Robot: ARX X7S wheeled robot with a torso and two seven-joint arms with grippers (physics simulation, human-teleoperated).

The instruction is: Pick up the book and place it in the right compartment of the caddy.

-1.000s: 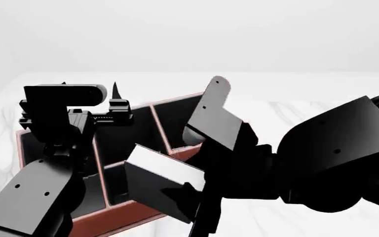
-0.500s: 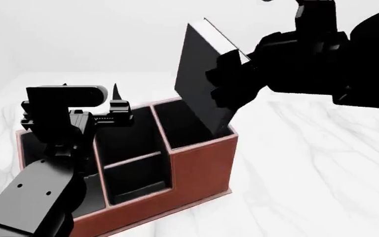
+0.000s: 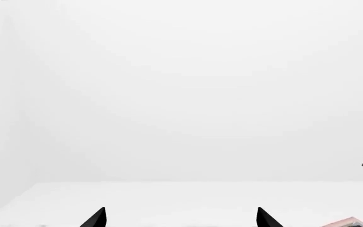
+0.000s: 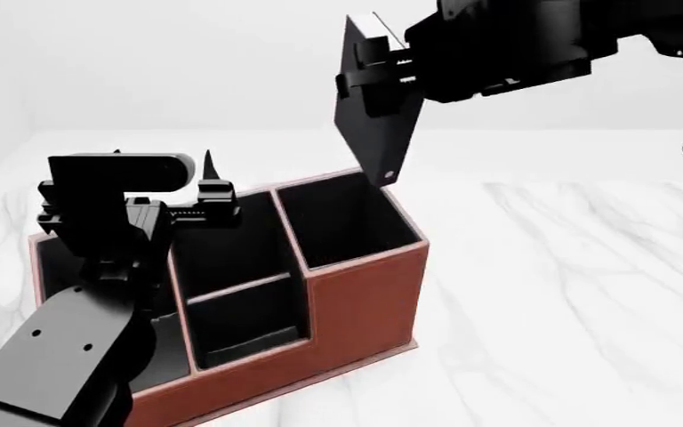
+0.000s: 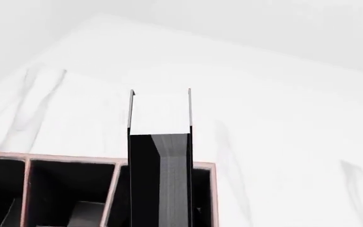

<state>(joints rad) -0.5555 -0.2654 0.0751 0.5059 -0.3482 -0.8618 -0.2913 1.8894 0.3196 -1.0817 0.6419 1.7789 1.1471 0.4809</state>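
Observation:
The black book [image 4: 372, 116] hangs upright in the air, held by my right gripper [image 4: 387, 69], which is shut on it. Its lower corner is just above the rim of the right compartment [image 4: 341, 222] of the reddish-brown caddy [image 4: 359, 302]. In the right wrist view the book [image 5: 160, 156] fills the middle, pale page edge outward, with the caddy rim [image 5: 74, 161] below it. My left gripper [image 4: 205, 191] hovers over the caddy's left sections, open and empty; in the left wrist view only its fingertips [image 3: 96, 218] show.
The caddy stands on a white marble table [image 4: 567, 294]. Its middle section [image 4: 241, 302] has a shelf divider and a long narrow section lies at the left. My left arm [image 4: 75, 338] covers the caddy's left end. No mug is in view.
My right gripper has swung the book up from low in front of the caddy, then tilted it upright and a little higher, above the right compartment. The left arm has not moved.

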